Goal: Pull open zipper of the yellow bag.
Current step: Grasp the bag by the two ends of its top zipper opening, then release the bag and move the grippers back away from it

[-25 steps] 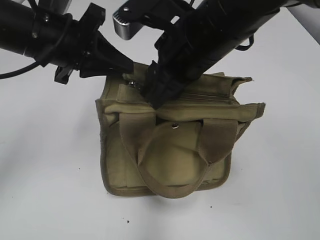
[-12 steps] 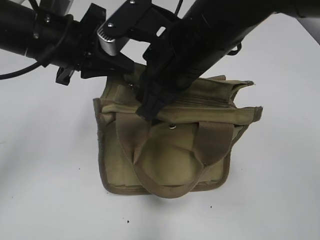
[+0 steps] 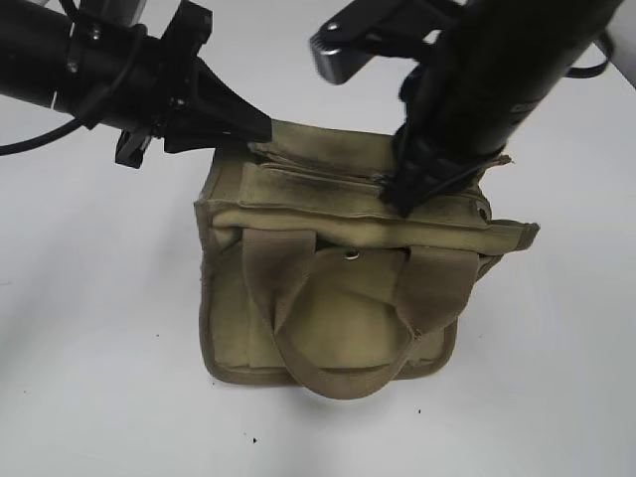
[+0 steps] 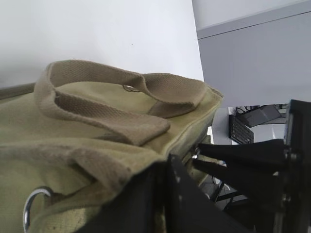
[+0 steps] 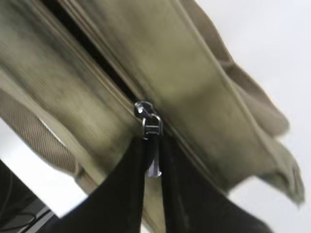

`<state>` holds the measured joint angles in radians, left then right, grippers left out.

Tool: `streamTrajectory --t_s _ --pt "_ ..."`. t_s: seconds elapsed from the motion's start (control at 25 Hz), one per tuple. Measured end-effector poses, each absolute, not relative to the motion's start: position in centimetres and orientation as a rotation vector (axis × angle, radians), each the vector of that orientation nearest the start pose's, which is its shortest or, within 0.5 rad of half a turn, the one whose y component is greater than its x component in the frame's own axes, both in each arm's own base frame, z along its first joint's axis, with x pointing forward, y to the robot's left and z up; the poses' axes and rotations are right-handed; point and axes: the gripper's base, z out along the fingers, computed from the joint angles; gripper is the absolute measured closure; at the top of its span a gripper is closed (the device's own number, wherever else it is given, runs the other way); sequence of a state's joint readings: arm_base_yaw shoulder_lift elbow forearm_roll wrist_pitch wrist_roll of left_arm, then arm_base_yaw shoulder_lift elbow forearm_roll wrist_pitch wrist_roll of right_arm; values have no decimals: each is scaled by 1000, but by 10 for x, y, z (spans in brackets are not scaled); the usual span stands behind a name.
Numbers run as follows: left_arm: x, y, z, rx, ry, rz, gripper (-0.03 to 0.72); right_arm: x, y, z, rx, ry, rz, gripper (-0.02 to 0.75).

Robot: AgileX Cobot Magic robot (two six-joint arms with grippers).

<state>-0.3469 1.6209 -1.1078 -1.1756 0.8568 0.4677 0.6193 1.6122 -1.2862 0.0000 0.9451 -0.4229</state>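
Note:
The yellow bag (image 3: 338,308) stands on the white table with its handles hanging down the front. The zipper (image 3: 318,177) runs along its top. My right gripper (image 3: 405,199) comes down on the right part of the top. In the right wrist view that gripper (image 5: 154,141) is shut on the silver pull tab (image 5: 153,162), just below the slider (image 5: 146,114). A dark open gap shows behind the slider. My left gripper (image 3: 260,129) is shut on the bag's back left top edge, and its black fingers (image 4: 167,194) press into the fabric.
A round silver snap button (image 3: 350,254) sits on the front flap between the tan handles (image 3: 298,328). A metal ring (image 4: 30,206) hangs at the bag's side. The white tabletop (image 3: 99,348) lies all around the bag.
My right gripper closed on the pull tab and slid from the bag's left end toward the right, parting the zipper. The bag shifted a little; the left arm held its place.

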Motion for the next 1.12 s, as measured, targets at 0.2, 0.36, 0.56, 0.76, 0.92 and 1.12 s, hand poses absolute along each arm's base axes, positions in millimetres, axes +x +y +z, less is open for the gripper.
streamTrajectory --t_s 0.2,0.36,0.56,0.76,0.92,1.12 --pt "292 -173 272 152 2515 -1325 673 271 146 295 -1232 2598 20 667" --pt "292 -173 272 152 2515 -1325 673 275 121 296 -1120 2718 17 667" --pt "292 -173 272 152 2515 -1325 671 277 114 296 -1028 2765 116 668" --pt "291 -173 273 172 2517 -1309 542 270 120 304 -943 2765 255 497" --pt "281 -167 285 284 2507 -1225 307 259 116 321 -855 2739 265 190" --pt "254 -148 320 504 2433 -979 229 236 104 342 -784 2681 228 118"
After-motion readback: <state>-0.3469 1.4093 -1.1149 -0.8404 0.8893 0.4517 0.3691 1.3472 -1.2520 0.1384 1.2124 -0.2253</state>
